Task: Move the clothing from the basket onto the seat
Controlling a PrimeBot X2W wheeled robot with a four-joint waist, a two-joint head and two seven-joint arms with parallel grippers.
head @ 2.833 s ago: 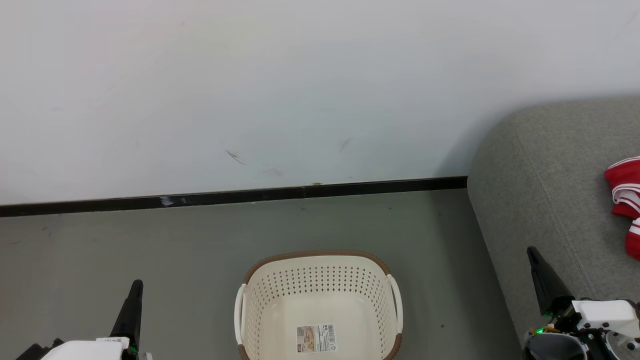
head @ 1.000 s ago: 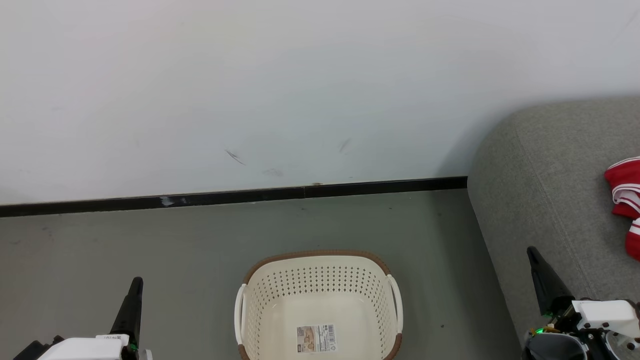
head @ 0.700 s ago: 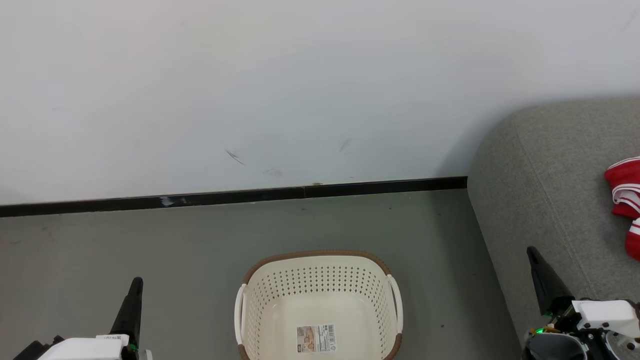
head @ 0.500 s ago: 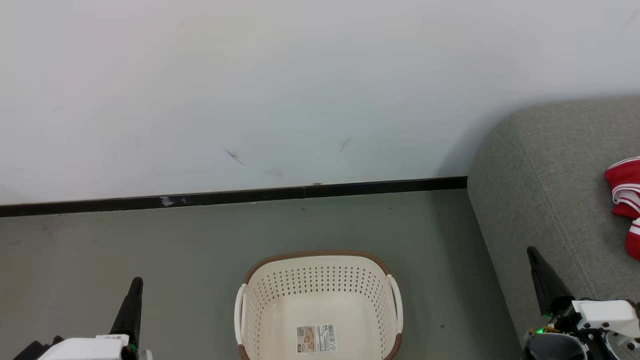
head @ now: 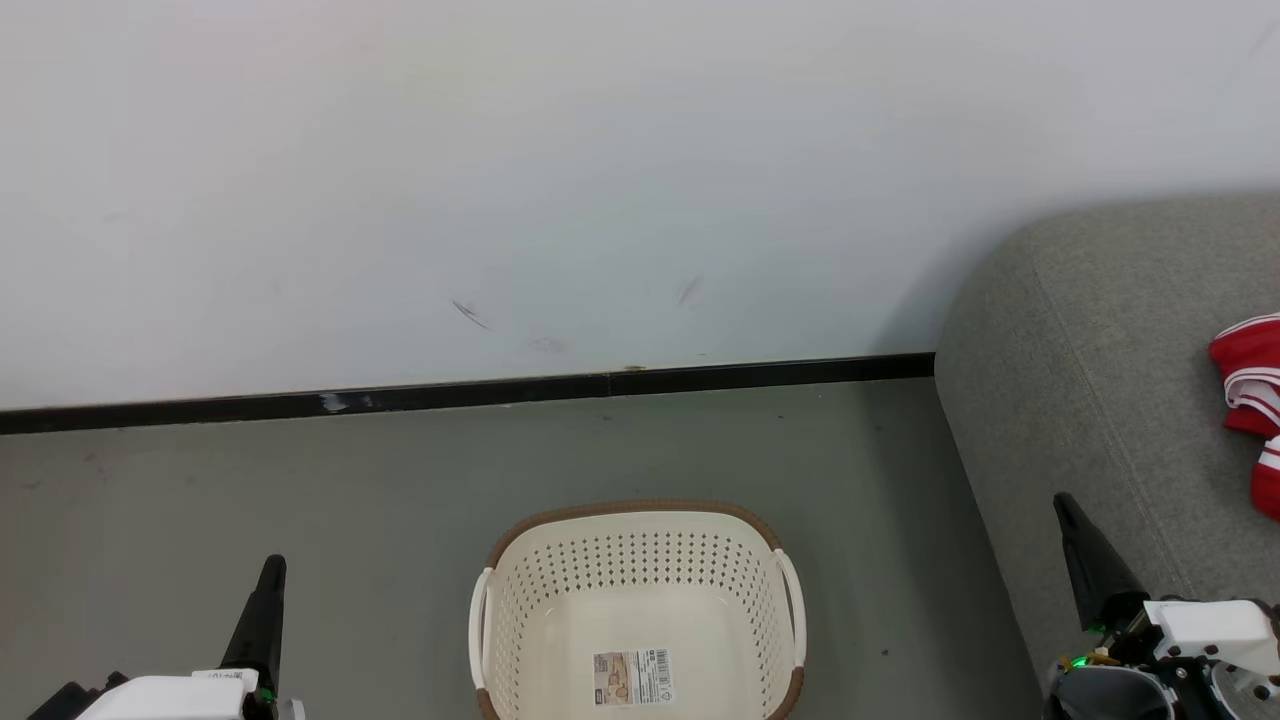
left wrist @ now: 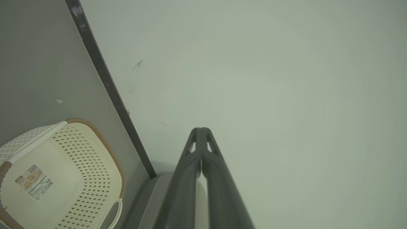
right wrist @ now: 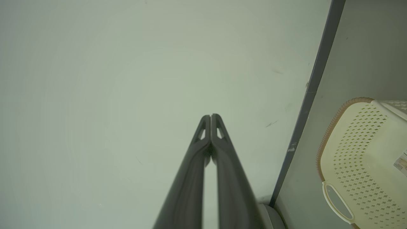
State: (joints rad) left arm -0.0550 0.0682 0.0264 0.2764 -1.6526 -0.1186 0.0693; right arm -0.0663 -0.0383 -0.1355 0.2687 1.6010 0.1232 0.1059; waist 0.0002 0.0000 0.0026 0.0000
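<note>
Two pairs of jaws are pressed together, empty. Red clothing with striped trim (head: 1245, 385) lies at three o'clock on the grey woven-fabric sofa seat (head: 1080, 380); the cream perforated plastic basket (head: 632, 507) sits at six o'clock. Likely light, limp, slippery: pinch a bunched fold.

White wall (head: 600, 150) with faint scuffs (head: 470, 314); black baseboard (head: 450, 393) meets bare grey floor (head: 300, 480)

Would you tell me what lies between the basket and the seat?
In the head view, a bare strip of grey floor separates the basket from the seat.
</note>
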